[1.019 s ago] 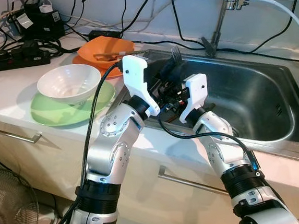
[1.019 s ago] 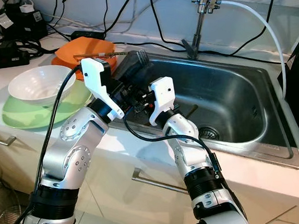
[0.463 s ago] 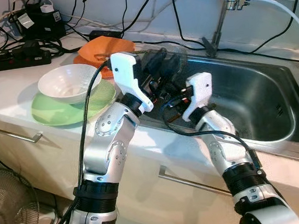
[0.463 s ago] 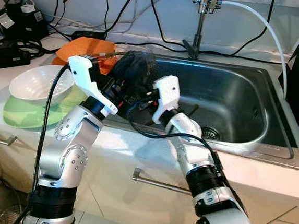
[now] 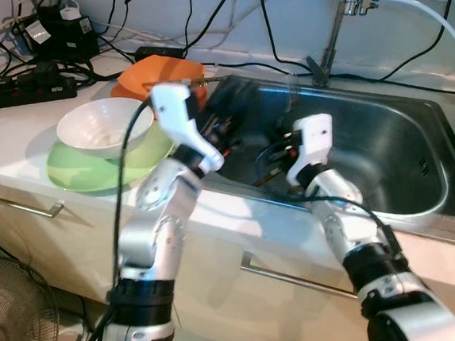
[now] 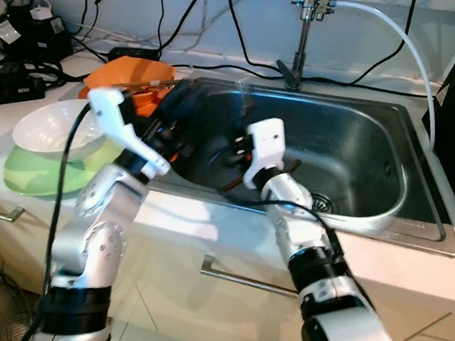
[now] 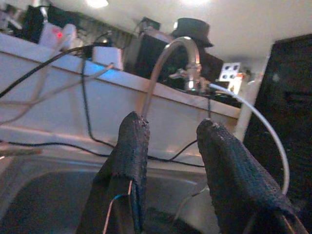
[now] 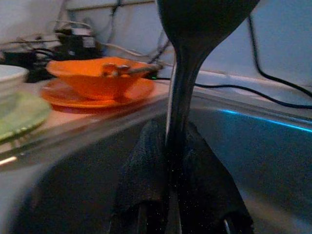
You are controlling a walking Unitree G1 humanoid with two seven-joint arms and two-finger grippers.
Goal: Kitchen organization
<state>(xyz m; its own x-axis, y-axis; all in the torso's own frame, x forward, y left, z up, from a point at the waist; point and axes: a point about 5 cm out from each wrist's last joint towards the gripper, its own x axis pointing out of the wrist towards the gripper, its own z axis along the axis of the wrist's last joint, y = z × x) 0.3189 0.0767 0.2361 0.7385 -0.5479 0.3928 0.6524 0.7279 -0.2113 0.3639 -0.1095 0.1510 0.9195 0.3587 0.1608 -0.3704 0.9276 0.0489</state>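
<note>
My head cameras look down at the steel sink (image 5: pixel 385 149); both wrist cameras are held above it, the right one facing the orange bowl (image 8: pixel 100 75).

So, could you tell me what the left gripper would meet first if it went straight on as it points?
Probably the faucet at the back of the sink: the left gripper points across the basin toward it. Depth is unclear.

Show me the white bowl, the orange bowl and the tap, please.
white bowl (image 5: pixel 104 127), left eye view, inside of the bowl.
orange bowl (image 8: pixel 100 78), right wrist view, its front wall.
tap (image 6: pixel 304 22), right eye view, the upright pipe.
</note>
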